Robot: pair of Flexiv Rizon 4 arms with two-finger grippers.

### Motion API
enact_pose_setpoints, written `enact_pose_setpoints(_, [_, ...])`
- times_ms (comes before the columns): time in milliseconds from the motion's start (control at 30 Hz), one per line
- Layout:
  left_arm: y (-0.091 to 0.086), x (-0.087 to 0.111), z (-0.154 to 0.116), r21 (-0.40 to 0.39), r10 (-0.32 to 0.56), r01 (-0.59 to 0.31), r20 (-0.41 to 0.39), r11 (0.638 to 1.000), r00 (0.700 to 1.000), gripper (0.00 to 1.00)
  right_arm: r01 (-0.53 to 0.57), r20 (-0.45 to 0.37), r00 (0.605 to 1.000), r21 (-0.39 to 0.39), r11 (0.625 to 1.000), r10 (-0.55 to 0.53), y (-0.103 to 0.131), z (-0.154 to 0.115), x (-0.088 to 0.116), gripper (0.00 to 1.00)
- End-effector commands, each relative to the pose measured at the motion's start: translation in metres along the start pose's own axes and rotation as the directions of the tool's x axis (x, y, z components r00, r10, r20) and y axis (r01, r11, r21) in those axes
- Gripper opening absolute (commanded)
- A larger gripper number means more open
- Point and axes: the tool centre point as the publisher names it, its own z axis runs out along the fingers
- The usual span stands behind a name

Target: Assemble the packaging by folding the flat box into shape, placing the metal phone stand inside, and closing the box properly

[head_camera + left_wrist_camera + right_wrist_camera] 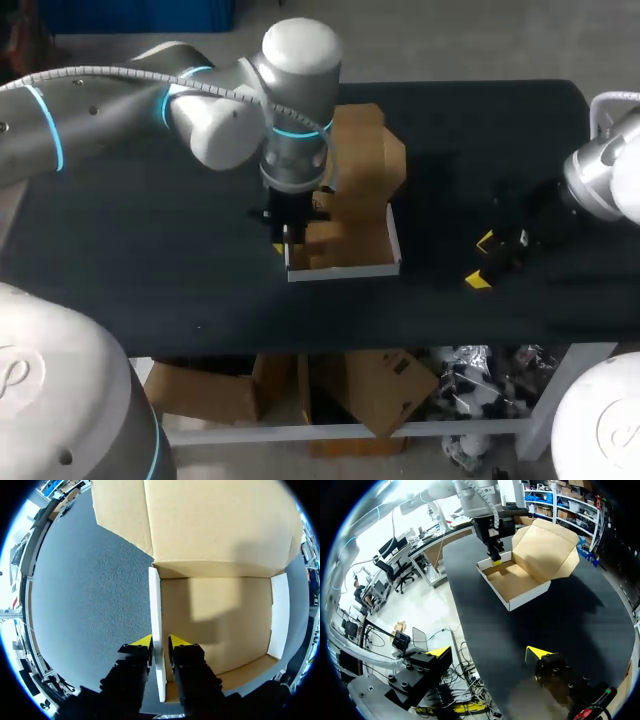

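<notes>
1. Box [350, 250] of brown cardboard sits near the middle of the black tabletop [150, 250]. It is folded into a shallow tray, brown inside and white on its outer walls.
2. Its lid [365, 150] stands open, rising from the far wall and leaning back away from the tray. Angled flaps show along the lid's sides.
3. The left arm [120, 110] comes in from the left and bends down over the tray's left side, with the left pincer [160, 644] pointing straight down at the left side wall [155, 600].
4. That pincer is narrow. One finger stands outside the wall on the tabletop side and the other inside the tray. Both yellow tips straddle the thin white wall, as it lets go of the box by this wall.
5. In the left wrist view the tray's floor shows plain brown cardboard with a shadow across it.
6. The right pincer [487, 652] hangs over the right part of the tabletop, well apart from the box, with its fingers spread wide.
7. From the right wrist view the box lies ahead of the right pincer, its open lid turned to the far side.
</notes>
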Motion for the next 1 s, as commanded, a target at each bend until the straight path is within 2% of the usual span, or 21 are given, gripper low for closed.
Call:
enact_pose_setpoints(33, [0.014, -0.006, -0.008, 0.06, 0.016, -0.01, -0.101, 0.998, 0.995, 0.36, 0.0, -0.004, 1.0, -0.001, 1.0, 0.0, 0.0, -0.001, 0.0, 1.0])
enact_pose_setpoints(200, [0.017, -0.006, -0.014, 0.076, 0.053, -0.041, -0.167, 0.996, 0.985, 0.5, -0.003, -0.003, 1.0, 0.0, 1.0, 0.003, -0.001, -0.001, 0.0, 1.0])
enact_pose_setpoints(267, [0.021, -0.007, -0.018, 0.091, 0.081, -0.063, -0.208, 0.994, 0.975, 0.68, -0.005, -0.003, 1.0, 0.0, 1.0, 0.005, -0.001, -0.001, 0.0, 1.0])
enact_pose_setpoints(333, [0.025, -0.008, -0.023, 0.112, 0.116, -0.09, -0.258, 0.99, 0.959, 0.75, -0.007, -0.003, 1.0, -0.002, 1.0, 0.007, -0.001, -0.002, 0.0, 1.0])
enact_pose_setpoints(367, [0.027, -0.009, -0.026, 0.123, 0.128, -0.098, -0.273, 0.988, 0.954, 0.84, -0.008, -0.003, 1.0, -0.003, 1.0, 0.008, -0.002, -0.002, 0.0, 1.0])
enact_pose_setpoints(433, [0.032, -0.011, -0.033, 0.147, 0.164, -0.122, -0.316, 0.982, 0.935, 0.92, -0.009, -0.004, 1.0, -0.006, 1.0, 0.009, -0.002, -0.002, -0.001, 1.0])
enact_pose_setpoints(467, [0.034, -0.011, -0.036, 0.158, 0.179, -0.133, -0.329, 0.978, 0.927, 0.93, -0.01, -0.003, 1.0, -0.007, 1.0, 0.01, -0.002, -0.003, -0.001, 1.0])
enact_pose_setpoints(500, [0.039, -0.013, -0.042, 0.18, 0.211, -0.155, -0.356, 0.971, 0.91, 0.98, -0.01, -0.003, 1.0, -0.008, 1.0, 0.01, -0.001, -0.003, -0.001, 1.0])
enact_pose_setpoints(800, [0.065, -0.024, -0.078, 0.303, 0.375, -0.257, -0.451, 0.918, 0.81, 1.0, -0.02, 0.001, 1.0, -0.021, 1.0, 0.02, -0.001, -0.007, -0.006, 1.0])
enact_pose_setpoints(1000, [0.084, -0.035, -0.098, 0.361, 0.447, -0.297, -0.467, 0.884, 0.763, 1.0, -0.064, 0.003, 0.998, -0.045, 0.997, 0.064, -0.002, -0.013, -0.009, 1.0])
